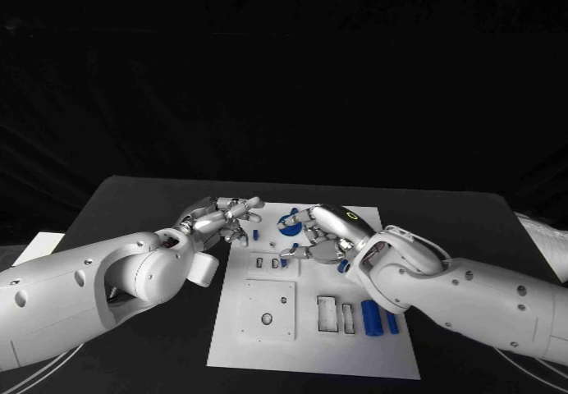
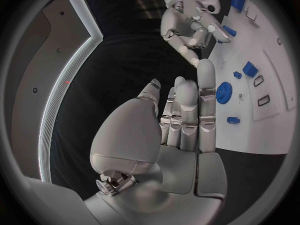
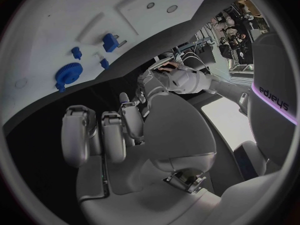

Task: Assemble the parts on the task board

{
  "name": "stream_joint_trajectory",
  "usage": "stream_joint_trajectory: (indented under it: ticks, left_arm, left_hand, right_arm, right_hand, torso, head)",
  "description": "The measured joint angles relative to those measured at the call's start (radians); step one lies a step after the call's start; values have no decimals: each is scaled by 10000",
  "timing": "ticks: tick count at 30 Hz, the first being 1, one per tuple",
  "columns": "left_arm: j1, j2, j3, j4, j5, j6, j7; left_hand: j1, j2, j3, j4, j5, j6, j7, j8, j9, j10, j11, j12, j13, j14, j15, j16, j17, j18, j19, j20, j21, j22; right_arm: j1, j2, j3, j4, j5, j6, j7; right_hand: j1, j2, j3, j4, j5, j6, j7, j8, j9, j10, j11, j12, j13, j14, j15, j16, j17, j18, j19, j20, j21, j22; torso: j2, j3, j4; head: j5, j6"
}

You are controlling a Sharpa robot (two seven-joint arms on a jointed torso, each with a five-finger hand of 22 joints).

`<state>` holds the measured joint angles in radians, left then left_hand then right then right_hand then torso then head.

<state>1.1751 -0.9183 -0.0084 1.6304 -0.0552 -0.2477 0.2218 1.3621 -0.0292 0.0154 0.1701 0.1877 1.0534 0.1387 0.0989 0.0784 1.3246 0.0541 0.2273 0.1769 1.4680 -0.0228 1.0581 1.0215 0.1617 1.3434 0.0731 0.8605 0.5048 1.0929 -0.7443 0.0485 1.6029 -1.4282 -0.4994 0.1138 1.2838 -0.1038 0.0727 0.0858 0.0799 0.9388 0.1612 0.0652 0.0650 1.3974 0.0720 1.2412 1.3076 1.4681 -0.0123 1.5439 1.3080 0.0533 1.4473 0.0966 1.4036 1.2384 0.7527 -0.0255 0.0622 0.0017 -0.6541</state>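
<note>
The white task board (image 1: 308, 353) lies in the middle of the black table. A blue gear (image 1: 291, 229) sits near its far edge, between my two hands. My left hand (image 1: 219, 217) hovers at the board's far left corner, fingers stretched out flat and holding nothing (image 2: 181, 115). My right hand (image 1: 326, 234) hangs over the far middle of the board, fingers loosely bent (image 3: 106, 135), nothing seen in them. The gear (image 2: 224, 91), a blue block (image 2: 250, 68) and small blue pegs (image 2: 237, 75) show beyond my left fingers. Two long blue parts (image 1: 370, 317) lie by my right forearm.
The board has a square inset plate (image 1: 270, 309) and upright slots (image 1: 327, 313) in its near half. A white sheet (image 1: 42, 242) lies at the table's left edge and a white object (image 1: 538, 234) at its right edge. My right forearm (image 1: 474, 295) crosses the board's right side.
</note>
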Motion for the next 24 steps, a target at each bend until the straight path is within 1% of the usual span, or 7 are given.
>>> stream_joint_trajectory:
  ticks: [1,3,6,10,12,19,24]
  left_arm:
    - [7,24,0,-56,-228,39,-233]
    - [48,79,-1,-188,-805,167,-855]
    - [217,190,-5,-372,-1679,408,-1821]
    - [557,448,4,-633,-3065,948,-3448]
    - [762,686,2,-816,-3822,1347,-4382]
    - [1310,1626,3,-1530,-6252,2879,-6840]
    - [1532,2411,-17,-2169,-7452,3696,-7782]
  left_hand:
    - [-124,-17,-48,72,0,67,-67,90,30,180,-99,332,273,-7,-65,1249,1286,-160,205,-38,808,1009]
    - [-457,7,-169,336,0,112,-125,246,82,284,-188,1057,872,-16,-89,2948,2627,-257,494,-107,2049,2596]
    - [-932,78,-376,852,-23,112,-273,647,239,188,-317,2649,2179,-24,-159,4135,2849,-544,843,-210,3363,4373]
    - [-1593,281,-832,1143,-30,256,-445,1589,768,7,-499,6735,6090,-11,-281,4997,2866,-684,1133,-331,4566,6110]
    - [-1786,425,-1091,1131,-63,158,-543,2164,1149,-76,-581,8188,7534,-11,-387,5097,2866,-833,1167,-365,4864,6556]
    - [-2103,741,-1810,1183,-1152,-327,-909,4270,2909,-32,-733,9851,9266,-19,-616,5097,2865,-842,1233,-432,5378,7417]
    - [-2366,895,-2273,1205,-1309,-817,-1006,5273,3970,65,-830,10161,9617,-20,-617,5097,2865,-997,1233,-504,5594,7806]
  right_arm:
    - [84,-183,14,85,271,44,179]
    - [318,-646,39,264,977,195,506]
    - [641,-1250,57,424,2005,411,778]
    - [1175,-2055,63,411,3453,634,978]
    - [1406,-2387,82,277,4110,692,1032]
    - [1657,-2825,69,-267,5467,763,1078]
    - [1701,-2864,67,-463,5870,805,1071]
  right_hand:
    - [95,69,-41,7,38,-3,2,0,0,-88,4,-133,0,0,0,-56,0,1,-64,-8,-74,-131]
    - [133,107,-51,-2,75,-10,10,0,8,-145,-19,-236,1,0,0,-84,0,1,-101,-33,-132,-238]
    - [234,208,-51,-2,194,-11,10,0,14,-146,-19,-236,2,0,0,-88,-1,1,-101,-33,-132,-287]
    - [299,273,-55,2,384,24,-24,0,14,-146,-19,-236,2,0,0,-121,-1,0,-101,-33,-132,-288]
    - [299,273,-106,-1,425,24,-24,0,14,-146,-19,-236,2,0,0,-121,-1,0,-101,-33,-132,-288]
    - [299,273,-106,-1,424,24,-24,0,13,-146,-20,-236,4,1,-1,-121,-2,0,-100,-33,-132,-277]
    - [338,312,-106,-1,463,24,-24,0,22,-146,-20,-236,4,1,-2,-121,-3,1,-100,-33,-132,-277]
  torso:
    - [-24,12,-6]
    - [-82,48,-12]
    - [-167,97,-24]
    - [-277,151,-68]
    - [-333,183,-96]
    - [-494,276,-158]
    - [-570,335,-183]
  head:
    - [13,-12]
    - [43,-41]
    - [83,-89]
    - [134,-162]
    - [166,-211]
    - [224,-342]
    - [234,-409]
